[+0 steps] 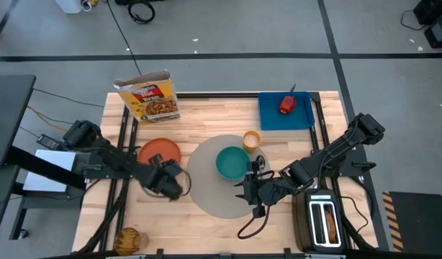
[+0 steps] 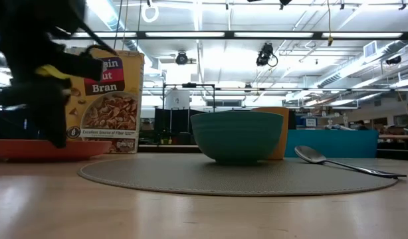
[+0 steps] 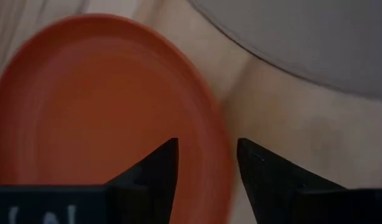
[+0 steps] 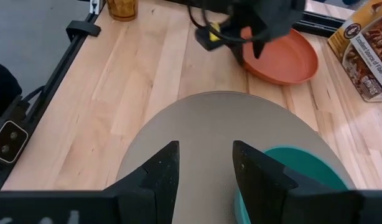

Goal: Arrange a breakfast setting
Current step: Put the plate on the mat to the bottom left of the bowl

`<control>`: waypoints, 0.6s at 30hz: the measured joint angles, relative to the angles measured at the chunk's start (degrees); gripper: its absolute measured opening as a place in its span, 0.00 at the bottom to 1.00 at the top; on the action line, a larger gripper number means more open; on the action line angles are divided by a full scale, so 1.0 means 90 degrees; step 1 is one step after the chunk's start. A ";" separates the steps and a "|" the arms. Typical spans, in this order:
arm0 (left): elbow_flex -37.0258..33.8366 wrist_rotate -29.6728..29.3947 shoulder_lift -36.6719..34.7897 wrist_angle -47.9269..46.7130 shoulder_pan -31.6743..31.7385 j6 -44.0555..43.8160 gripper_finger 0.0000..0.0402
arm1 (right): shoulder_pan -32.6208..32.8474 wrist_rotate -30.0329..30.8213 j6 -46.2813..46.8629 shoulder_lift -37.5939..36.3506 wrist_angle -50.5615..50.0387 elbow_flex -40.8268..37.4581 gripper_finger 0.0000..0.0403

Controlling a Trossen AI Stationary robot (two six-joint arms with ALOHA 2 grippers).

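**Ana:** High view first. Where does the orange plate lie from the left pincer?

**Ben:** It sits on the tabletop, just off the left edge of the grey mat. The left pincer hangs at the plate's near rim, on the side facing the mat. The right pincer is over the mat beside the teal bowl, well apart from the plate, so the left arm is the nearer one.

**Ana:** Low view?

**Ben:** The plate lies flat at the left, with the dark left arm standing over it. The bowl and the metal spoon rest on the mat.

**Ana:** Left wrist view, then. Is the rim between the fingers?

**Ben:** Yes. The fingers stand apart and straddle the plate's edge, gripping nothing yet, as far as I can see.

**Ana:** Right wrist view?

**Ben:** The right pincer is parted and empty, over the mat. I judge the plate must travel toward the mat.
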 joint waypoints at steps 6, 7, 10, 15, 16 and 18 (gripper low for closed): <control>0.0001 0.0645 0.0002 0.0111 0.0814 0.0347 0.39 | 0.0007 0.0000 0.0005 0.0001 0.0007 0.0000 0.39; 0.0001 0.0737 0.0002 0.0165 0.0891 0.0423 0.38 | 0.0012 0.0000 0.0023 0.0001 0.0007 0.0000 0.39; 0.0001 0.0799 0.0002 0.0361 0.0999 0.0531 0.34 | 0.0015 -0.0002 0.0001 0.0001 0.0007 0.0000 0.39; 0.0001 0.0814 0.0002 0.0390 0.1044 0.0529 0.24 | 0.0015 0.0000 -0.0019 0.0001 0.0007 0.0000 0.39; 0.0001 0.0833 0.0002 0.0403 0.1042 0.0536 0.21 | 0.0015 0.0000 -0.0022 0.0001 0.0007 0.0000 0.39; 0.0001 0.0885 0.0002 0.0429 0.0988 0.0599 0.15 | 0.0013 0.0000 -0.0022 0.0001 0.0007 0.0000 0.39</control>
